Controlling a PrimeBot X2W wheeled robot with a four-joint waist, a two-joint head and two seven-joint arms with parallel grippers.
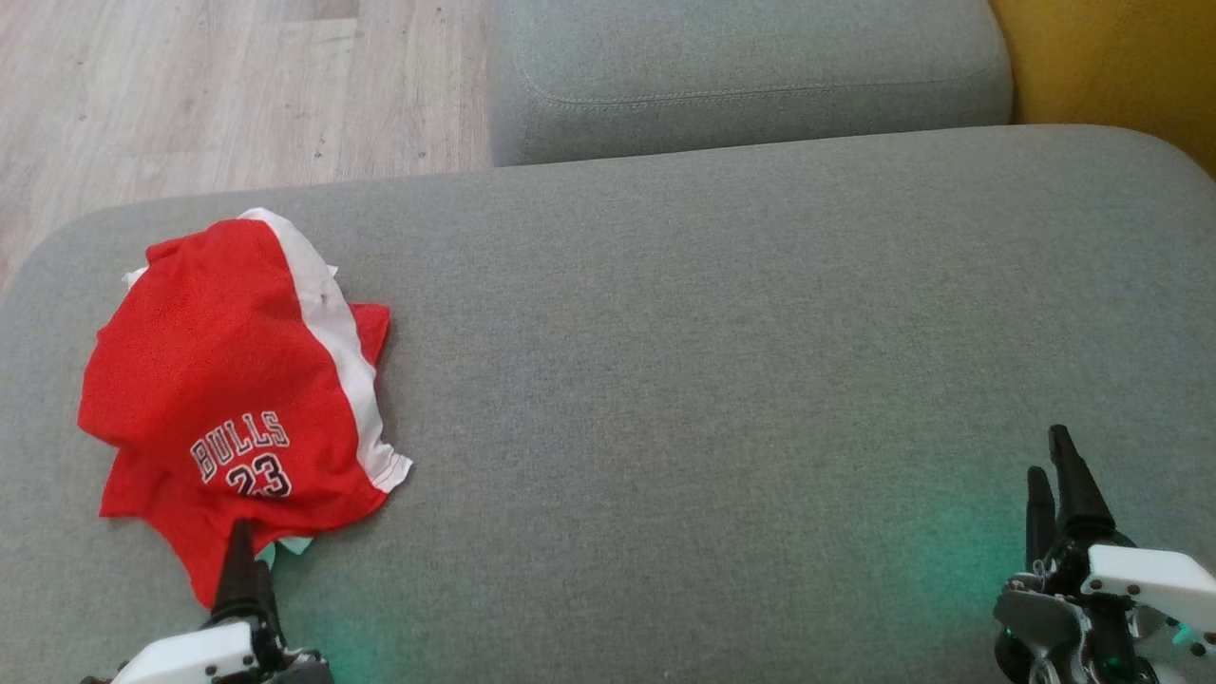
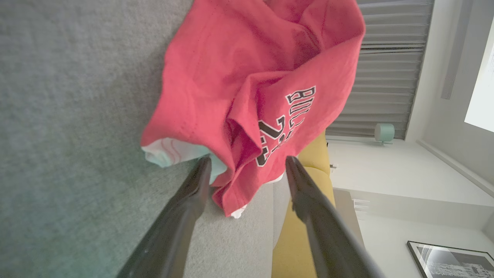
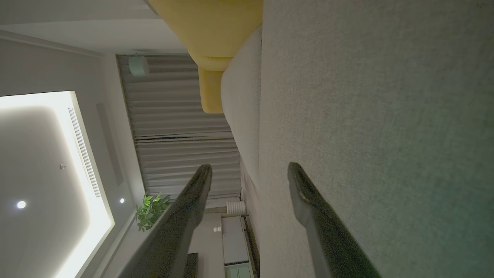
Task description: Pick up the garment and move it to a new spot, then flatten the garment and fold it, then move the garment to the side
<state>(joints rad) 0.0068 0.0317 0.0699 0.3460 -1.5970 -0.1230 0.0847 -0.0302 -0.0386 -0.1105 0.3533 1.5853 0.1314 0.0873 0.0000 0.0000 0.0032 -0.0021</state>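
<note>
Crumpled red-and-white garment (image 1: 228, 380) lies on grey cushion (image 1: 722, 361).

The left gripper (image 2: 247, 160), fingers spread, straddles the crumpled red garment's (image 2: 239, 69) edge on a grey cushion (image 2: 77, 116).

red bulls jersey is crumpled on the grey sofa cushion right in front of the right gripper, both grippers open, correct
Wrong gripper. The jersey lies crumpled right in front of the left gripper. The right gripper sits apart from it, over bare grey sofa cushion, as the head view shows. Both grippers are open.
</note>
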